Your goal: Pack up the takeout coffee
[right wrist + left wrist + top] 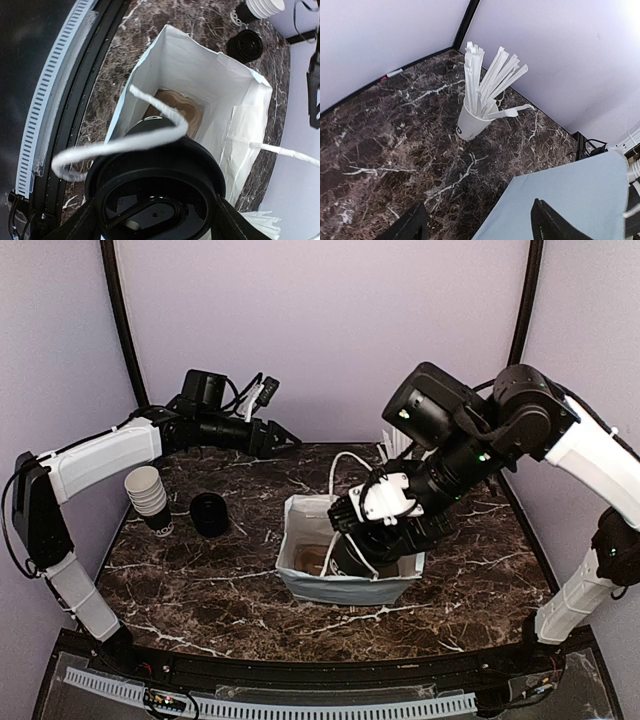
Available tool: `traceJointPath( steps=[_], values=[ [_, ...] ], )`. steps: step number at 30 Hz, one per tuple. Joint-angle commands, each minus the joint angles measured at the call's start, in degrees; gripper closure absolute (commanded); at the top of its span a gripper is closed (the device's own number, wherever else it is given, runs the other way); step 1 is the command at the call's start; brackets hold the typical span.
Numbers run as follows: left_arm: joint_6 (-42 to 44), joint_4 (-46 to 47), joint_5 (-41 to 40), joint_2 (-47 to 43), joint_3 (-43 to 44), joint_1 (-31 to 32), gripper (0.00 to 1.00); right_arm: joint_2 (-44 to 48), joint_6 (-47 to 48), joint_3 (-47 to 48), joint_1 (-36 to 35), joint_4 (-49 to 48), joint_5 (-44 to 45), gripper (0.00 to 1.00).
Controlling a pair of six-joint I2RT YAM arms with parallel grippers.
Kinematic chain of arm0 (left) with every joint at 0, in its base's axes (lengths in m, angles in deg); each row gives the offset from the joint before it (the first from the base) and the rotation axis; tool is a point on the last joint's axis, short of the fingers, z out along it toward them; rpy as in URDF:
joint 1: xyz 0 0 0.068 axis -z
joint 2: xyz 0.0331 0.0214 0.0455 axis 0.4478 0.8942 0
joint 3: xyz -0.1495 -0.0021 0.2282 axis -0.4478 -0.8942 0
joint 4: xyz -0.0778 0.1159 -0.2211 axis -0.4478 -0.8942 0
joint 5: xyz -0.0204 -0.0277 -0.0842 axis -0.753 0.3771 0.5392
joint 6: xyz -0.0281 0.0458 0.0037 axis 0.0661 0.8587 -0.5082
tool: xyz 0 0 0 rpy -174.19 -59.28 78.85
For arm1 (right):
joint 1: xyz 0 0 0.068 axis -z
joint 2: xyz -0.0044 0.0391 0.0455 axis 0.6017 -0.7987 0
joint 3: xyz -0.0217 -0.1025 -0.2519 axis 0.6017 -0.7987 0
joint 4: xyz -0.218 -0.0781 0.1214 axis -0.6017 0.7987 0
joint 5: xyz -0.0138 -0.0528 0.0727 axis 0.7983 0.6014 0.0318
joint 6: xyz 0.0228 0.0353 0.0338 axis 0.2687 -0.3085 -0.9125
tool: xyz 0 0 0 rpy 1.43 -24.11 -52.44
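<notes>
Task thing: the takeout coffee (150,170) sits at the mouth of the white paper bag (345,590) at table centre. The black lid shows and the body looks part-way below the rim.
Right tool: the right gripper (156,222) is clamped on the coffee, one finger on each side of the lid.
Left tool: the left gripper (477,227) has its fingers spread and holds nothing. It is raised at about 11 o'clock from the bag.
Done: by my reading, the coffee has been picked up and brought into the bag opening.
Left: lower the cup to the bag floor, let go, and lift the arm out.
Snag watch: a bag handle (125,145) lies across the lid.
Bag floor: a brown insert (182,107) is visible, beyond the lid.
Hidden: the lid and gripper cover the cup's sides and base, so I cannot tell whether the base touches anything.
Bystanders: stack of white cups (147,492) and a black round piece (209,513) at 9 o'clock. The cup of white sticks (472,120) at 1 o'clock is mostly behind the right arm.
</notes>
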Motion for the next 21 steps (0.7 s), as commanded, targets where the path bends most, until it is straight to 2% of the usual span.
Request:
traceJointPath(
  steps=[1, 3, 7, 15, 21],
  values=[
    [-4.7, 7.7, 5.2, 3.8, -4.4, 0.1, 0.28, 8.6, 4.3, -9.6, -7.0, 0.1, 7.9, 0.55],
    [-6.9, 11.3, 7.6, 5.0, -6.7, 0.8, 0.29, 10.2, 4.6, -13.5, -8.2, 0.1, 10.8, 0.55],
    [-8.9, 15.7, 7.8, 5.9, -11.2, 3.4, 0.31, 10.1, 3.4, -15.0, -8.2, 0.2, 12.5, 0.56],
    [-9.2, 16.9, 6.2, 5.8, -19.4, 11.2, 0.32, 11.9, 2.2, -18.3, -8.3, -0.8, 15.3, 0.58],
    [-10.8, 20.5, 5.6, 5.6, -24.9, 11.9, 0.33, 12.5, 4.6, -20.4, -8.9, -1.5, 14.4, 0.58]
  ],
)
